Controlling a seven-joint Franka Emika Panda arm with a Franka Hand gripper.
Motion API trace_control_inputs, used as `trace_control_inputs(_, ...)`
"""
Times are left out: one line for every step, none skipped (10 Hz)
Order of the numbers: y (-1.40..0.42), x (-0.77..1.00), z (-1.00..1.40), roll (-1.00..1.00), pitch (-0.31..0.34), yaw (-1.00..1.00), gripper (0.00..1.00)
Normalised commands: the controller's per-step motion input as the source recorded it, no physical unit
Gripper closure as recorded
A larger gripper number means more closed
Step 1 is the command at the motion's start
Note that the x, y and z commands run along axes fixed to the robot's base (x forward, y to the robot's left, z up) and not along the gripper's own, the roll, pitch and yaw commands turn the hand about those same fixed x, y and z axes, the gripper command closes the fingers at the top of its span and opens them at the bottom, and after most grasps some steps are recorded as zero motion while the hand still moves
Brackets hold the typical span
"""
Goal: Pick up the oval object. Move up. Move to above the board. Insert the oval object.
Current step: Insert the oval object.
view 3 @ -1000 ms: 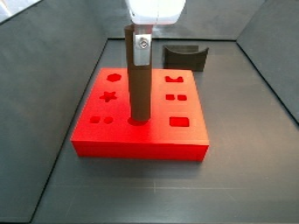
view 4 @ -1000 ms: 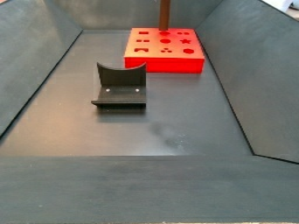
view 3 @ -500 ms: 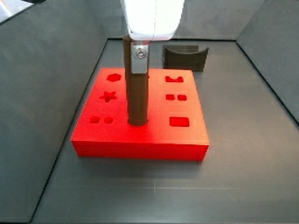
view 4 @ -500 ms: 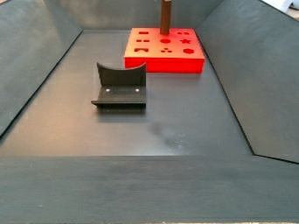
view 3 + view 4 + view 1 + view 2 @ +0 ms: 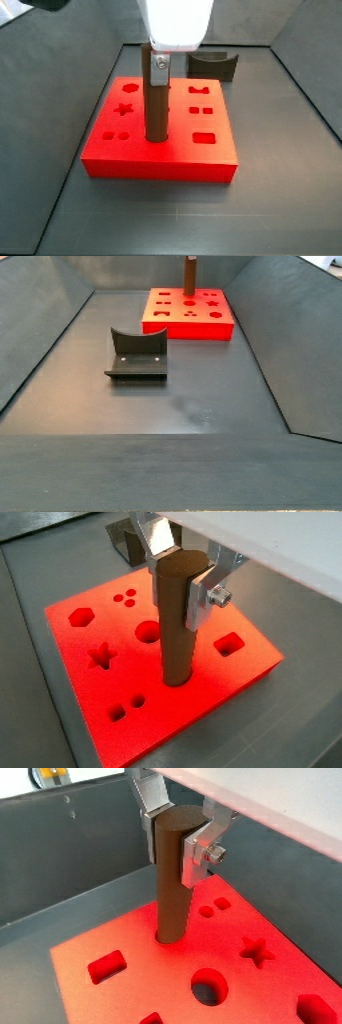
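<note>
Brown, slim oval object [image 5: 154, 105] stood upright in the board [image 5: 163, 160], my hand [image 5: 187, 574] clenched on its top.

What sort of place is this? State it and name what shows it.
Probably a robot test cell, not a home or shop: a bare grey walled bin, a red board of shaped holes, and a gripper holding a peg upright at the board. A fixture stands apart.

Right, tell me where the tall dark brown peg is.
The tall dark brown peg stands upright in the gripper, its lower end in a hole near the middle of the red-orange board.
</note>
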Motion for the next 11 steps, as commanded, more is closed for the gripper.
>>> trace_control_inputs(0.07,0.33,-0.11,0.00,0.500,-0.19,1.00)
trace_control_inputs(0.07,0.32,-0.08,0.00,0.500,-0.19,1.00)
trace_control_inputs(0.01,0.38,-0.10,0.04,0.466,-0.18,1.00)
trace_control_inputs(0.00,0.40,-0.12,0.08,0.393,-0.17,1.00)
trace_control_inputs(0.00,0.07,0.00,0.00,0.000,-0.05,1.00)
trace_control_inputs(0.00,0.00,0.00,0.01,0.000,0.00,1.00)
trace_control_inputs(-0.08,-0.12,-0.46,0.09,-0.106,0.00,1.00)
trace_control_inputs(-0.06,-0.01,-0.87,0.05,-0.197,0.00,1.00)
trace_control_inputs(-0.03,0.06,-0.96,0.02,-0.146,0.00,1.00)
trace_control_inputs(0.00,0.24,-1.00,0.00,-0.079,0.00,1.00)
trace_control_inputs(0.00,0.33,-0.96,-0.02,-0.007,0.00,1.00)
